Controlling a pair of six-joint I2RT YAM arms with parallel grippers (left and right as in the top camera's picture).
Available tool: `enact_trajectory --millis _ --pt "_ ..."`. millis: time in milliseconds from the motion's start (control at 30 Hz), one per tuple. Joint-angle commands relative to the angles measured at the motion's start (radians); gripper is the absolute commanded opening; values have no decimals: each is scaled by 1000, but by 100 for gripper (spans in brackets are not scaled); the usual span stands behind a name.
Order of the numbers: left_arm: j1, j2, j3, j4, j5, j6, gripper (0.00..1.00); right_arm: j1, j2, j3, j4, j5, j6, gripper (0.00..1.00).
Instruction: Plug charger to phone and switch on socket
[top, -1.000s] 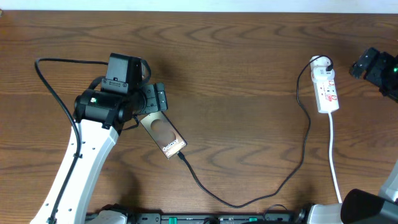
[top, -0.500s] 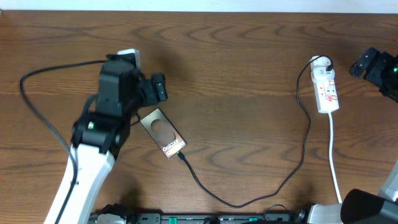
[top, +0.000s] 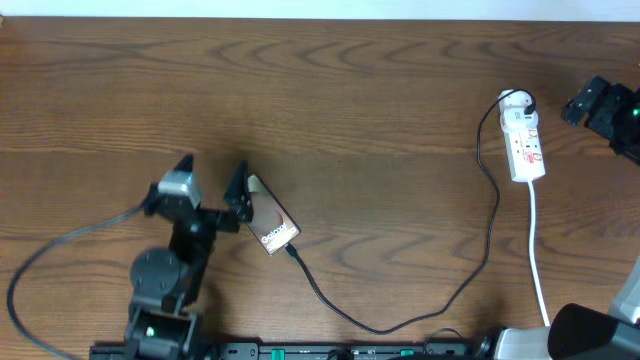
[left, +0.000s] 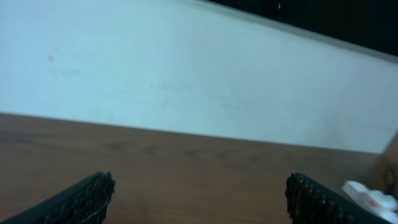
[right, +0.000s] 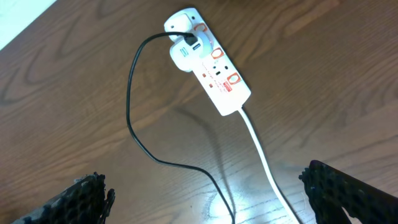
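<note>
overhead: the phone lies slantwise on the worktop, near the front edge and left of the middle. the charger meets the phone's front end with its tip, loops along the front edge, then climbs to the socket, which sits near the right edge in the far half. the tip looks seated in the phone, so i judge the plugging step done. the left claw stands open just left of the phone. one finger overlaps the phone's far end, and i cannot tell whether it touches. it grips nothing.

left wrist: the left claw has its fingers spread wide with only bare worktop between them. a pale wall lies beyond, and a bit of the socket shows at the lower right.

right wrist: the right claw is open and empty, hanging above the socket and well apart from it. the charger has its adapter plugged in at one end of the strip. whether any switch is on cannot be read. switching on looks like the part left, and it would fall to the right arm.
</note>
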Motion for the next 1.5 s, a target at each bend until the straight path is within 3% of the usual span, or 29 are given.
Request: enact_trajectory --millis 0,200,633,1467 --pt "48 -115 -95 12 5 46 91 5 -5 3 -2 -2 11 99" --pt "182 -316 -269 11 122 45 91 5 -5 3 -2 -2 11 99" --pt "250 -481 -272 -380 128 51 91 5 -5 3 -2 -2 11 99" --pt "250 -478 -272 -386 119 79 91 5 -5 3 -2 -2 11 99"
